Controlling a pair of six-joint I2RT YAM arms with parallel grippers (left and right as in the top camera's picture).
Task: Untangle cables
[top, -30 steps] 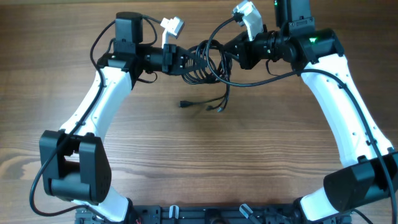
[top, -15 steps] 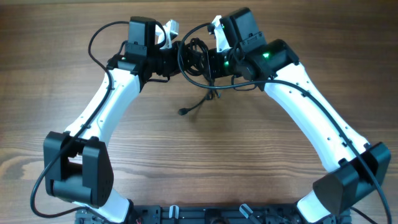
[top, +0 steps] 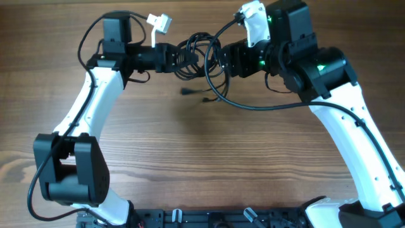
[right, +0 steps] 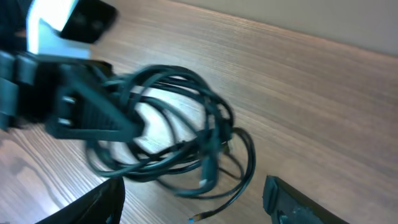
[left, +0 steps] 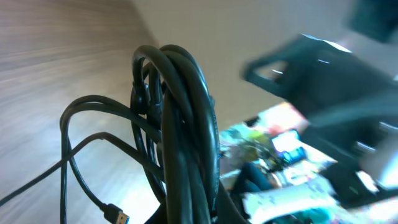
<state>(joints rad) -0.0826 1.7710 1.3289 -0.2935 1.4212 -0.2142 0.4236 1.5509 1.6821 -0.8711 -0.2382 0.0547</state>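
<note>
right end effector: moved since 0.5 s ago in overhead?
Yes. The right end effector has pulled right, away from the cables, judged against the black rail along the bottom edge.

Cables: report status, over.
Left tool shut on the cables. Right tool open, facing the tangle. Bundle knotted in loops between them, one USB plug dangling loose.

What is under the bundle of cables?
Bare wooden table, and loose plug ends that trail from the cables. From overhead, the bundle's dense middle covers the wood beneath it.
</note>
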